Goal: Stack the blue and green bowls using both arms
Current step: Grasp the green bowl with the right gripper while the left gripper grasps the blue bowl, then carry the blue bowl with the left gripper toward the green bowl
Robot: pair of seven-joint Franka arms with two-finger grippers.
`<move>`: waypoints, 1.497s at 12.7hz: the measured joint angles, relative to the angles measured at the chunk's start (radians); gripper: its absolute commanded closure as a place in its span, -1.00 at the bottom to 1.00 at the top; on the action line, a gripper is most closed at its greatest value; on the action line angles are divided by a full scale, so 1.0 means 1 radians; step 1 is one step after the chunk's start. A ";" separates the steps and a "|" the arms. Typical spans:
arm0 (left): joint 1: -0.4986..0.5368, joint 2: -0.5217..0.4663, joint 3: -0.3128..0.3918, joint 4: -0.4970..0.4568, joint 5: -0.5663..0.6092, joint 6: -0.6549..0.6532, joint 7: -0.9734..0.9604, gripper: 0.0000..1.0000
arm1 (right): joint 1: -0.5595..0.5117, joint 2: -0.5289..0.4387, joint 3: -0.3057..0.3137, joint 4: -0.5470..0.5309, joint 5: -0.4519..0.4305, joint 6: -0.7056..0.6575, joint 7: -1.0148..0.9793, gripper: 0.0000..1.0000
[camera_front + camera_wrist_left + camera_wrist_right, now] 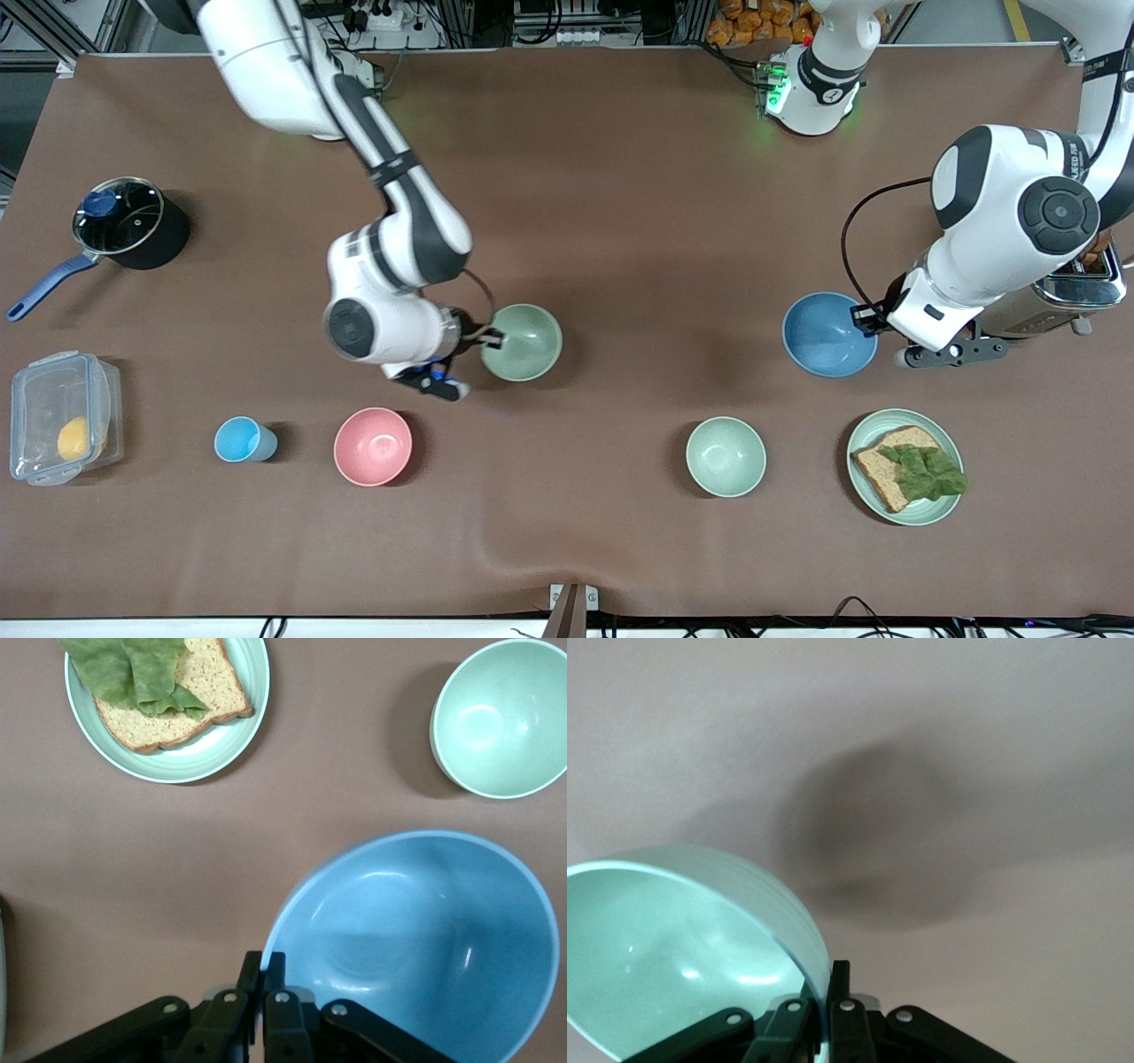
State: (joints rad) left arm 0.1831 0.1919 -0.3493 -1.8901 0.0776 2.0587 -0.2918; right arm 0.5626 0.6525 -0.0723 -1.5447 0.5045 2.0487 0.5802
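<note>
The blue bowl [828, 335] is toward the left arm's end of the table. My left gripper [864, 319] is shut on its rim, and the bowl looks tilted in the left wrist view [416, 939], where the gripper [264, 970] pinches the rim edge. The sage green bowl [521, 342] is near the table's middle. My right gripper [489, 337] is shut on its rim. In the right wrist view the green bowl [673, 948] hangs tilted from the gripper [830, 979], with a dark shadow on the table under it.
A paler mint bowl [726, 456] and a mint plate with bread and lettuce [946, 434] sit nearer the front camera than the blue bowl. A pink bowl [372, 446], sky-blue cup [241, 439], plastic box [62, 416], pot [124, 221] and toaster [1081, 283] stand around.
</note>
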 measured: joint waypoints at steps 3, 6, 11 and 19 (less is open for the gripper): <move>0.000 0.002 -0.015 0.000 0.000 -0.001 -0.027 1.00 | 0.056 0.037 -0.001 0.000 0.033 0.091 0.093 1.00; -0.003 0.012 -0.053 0.000 0.000 -0.002 -0.098 1.00 | 0.107 0.078 0.000 0.000 0.087 0.178 0.121 1.00; -0.009 0.028 -0.068 0.000 -0.041 -0.001 -0.128 1.00 | 0.165 0.127 -0.001 0.001 0.120 0.293 0.139 -1.00; -0.052 0.060 -0.071 0.000 -0.044 0.003 -0.206 1.00 | 0.125 0.122 -0.021 0.118 0.123 0.248 0.435 -1.00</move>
State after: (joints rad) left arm 0.1311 0.2520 -0.4204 -1.8898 0.0336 2.0617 -0.4983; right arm 0.6875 0.7744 -0.0937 -1.4267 0.6277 2.2964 1.0156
